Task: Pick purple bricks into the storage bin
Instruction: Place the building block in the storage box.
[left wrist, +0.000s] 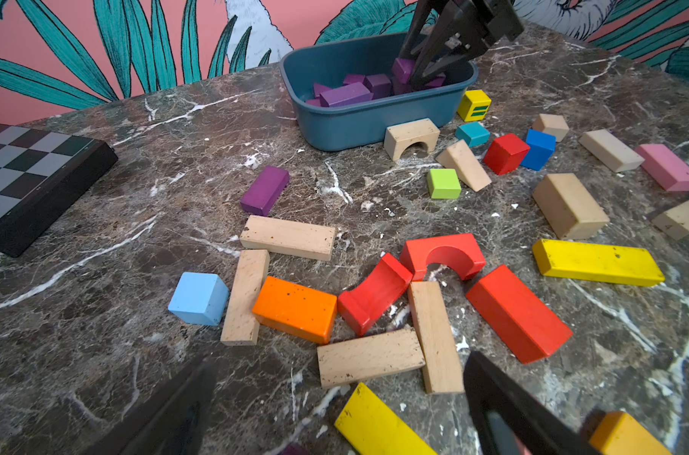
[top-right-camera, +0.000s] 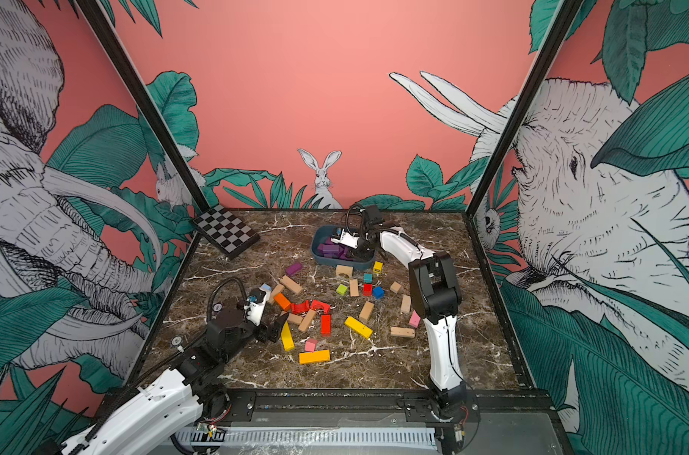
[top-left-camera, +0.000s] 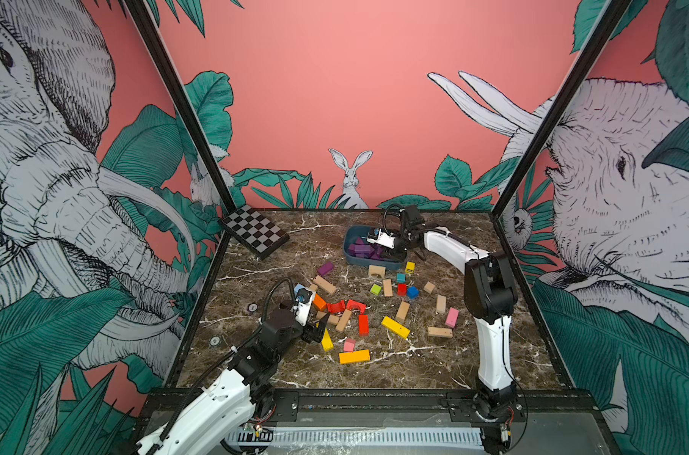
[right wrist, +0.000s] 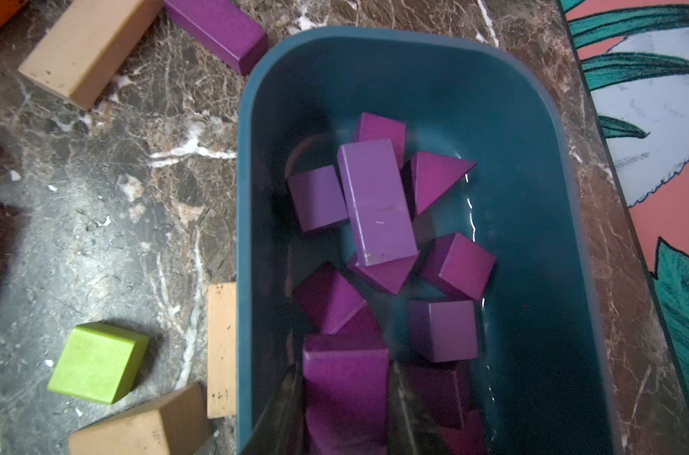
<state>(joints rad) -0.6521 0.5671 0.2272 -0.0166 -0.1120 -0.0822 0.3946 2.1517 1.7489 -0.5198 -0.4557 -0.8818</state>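
Most purple bricks [right wrist: 378, 201] were gathered in the storage bin [right wrist: 252, 197] at the far centre. One purple block [right wrist: 344, 374] was held by the right gripper [right wrist: 346, 425] within it. A purple bar [top-left-camera: 325, 268] remained near-left of the bin; the left gripper [top-left-camera: 318, 329] was spread wide, empty.

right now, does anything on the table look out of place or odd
One purple brick lies alone on the table, outside the storage bin where the other purple bricks are piled. A red arch is tipped over beside an upright one. Nothing looks spilled or damaged.
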